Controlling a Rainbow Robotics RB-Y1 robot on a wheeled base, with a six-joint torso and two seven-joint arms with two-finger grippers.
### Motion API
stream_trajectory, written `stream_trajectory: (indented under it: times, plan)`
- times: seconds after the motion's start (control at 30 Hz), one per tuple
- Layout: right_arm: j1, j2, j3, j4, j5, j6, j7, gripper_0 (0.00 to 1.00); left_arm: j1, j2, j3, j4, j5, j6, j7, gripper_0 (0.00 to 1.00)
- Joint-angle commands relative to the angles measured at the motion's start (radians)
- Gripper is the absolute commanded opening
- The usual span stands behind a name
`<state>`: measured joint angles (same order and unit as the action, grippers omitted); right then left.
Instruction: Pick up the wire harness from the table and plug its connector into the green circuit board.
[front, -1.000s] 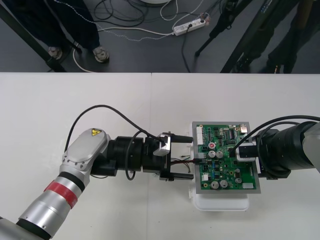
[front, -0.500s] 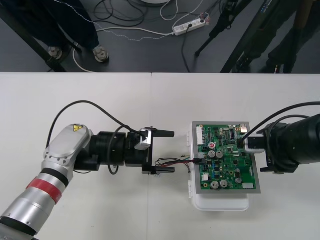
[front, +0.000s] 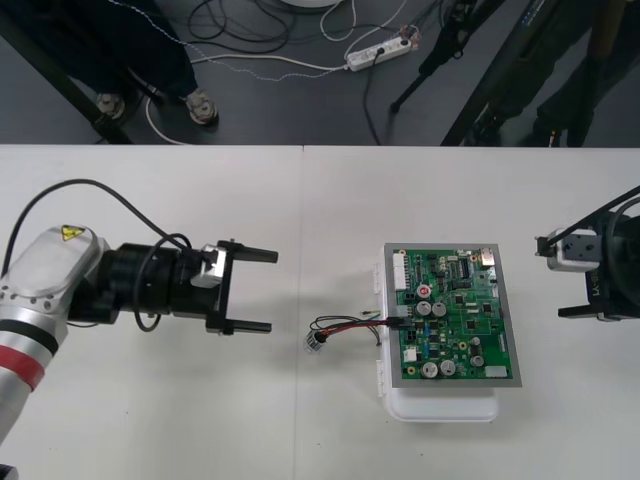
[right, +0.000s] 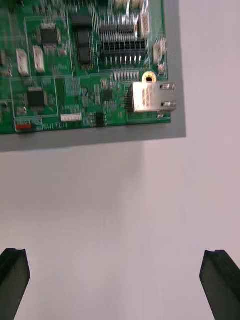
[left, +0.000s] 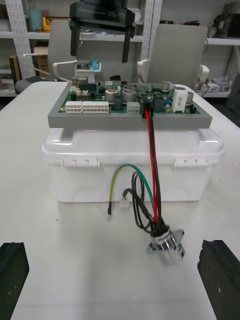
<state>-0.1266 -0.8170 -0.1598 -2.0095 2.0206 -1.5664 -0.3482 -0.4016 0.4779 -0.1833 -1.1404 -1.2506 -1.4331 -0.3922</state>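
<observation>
The green circuit board (front: 455, 315) sits on its white base (front: 440, 405) at the table's right middle. The wire harness (front: 350, 325) lies to the board's left; its black plug (front: 398, 322) sits in a connector on the board's left edge, and its round metal socket (front: 315, 342) rests on the table. In the left wrist view the red and black wires (left: 152, 165) climb from the socket (left: 167, 246) into the board (left: 130, 102). My left gripper (front: 262, 291) stands open, left of the socket and apart from it. My right gripper (front: 560, 277) is open, right of the board (right: 85, 65).
The right gripper's fingers (right: 12, 280) straddle bare table beside the board's metal port (right: 152, 97). In the left wrist view the other gripper (left: 102, 25) stands beyond the board. Dark floor with cables runs past the table's far edge (front: 300, 147).
My left gripper has let go of the harness and drawn back to the left. My right gripper has pulled off the board to the right. The harness stays at the board.
</observation>
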Motion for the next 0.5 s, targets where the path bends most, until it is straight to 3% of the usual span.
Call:
stream_trajectory:
  times: [0.03,0.5]
  plan:
    - [-0.019,-0.059,-0.101,0.011,-0.16,-0.004,0.018,1.0,0.029,0.094,0.05,-0.085,0.02,-0.07,0.032,1.0]
    - [-0.019,-0.068,-0.202,0.038,-0.487,-0.004,0.032,1.0,0.104,0.281,0.133,-0.279,0.037,-0.102,0.176,1.0]
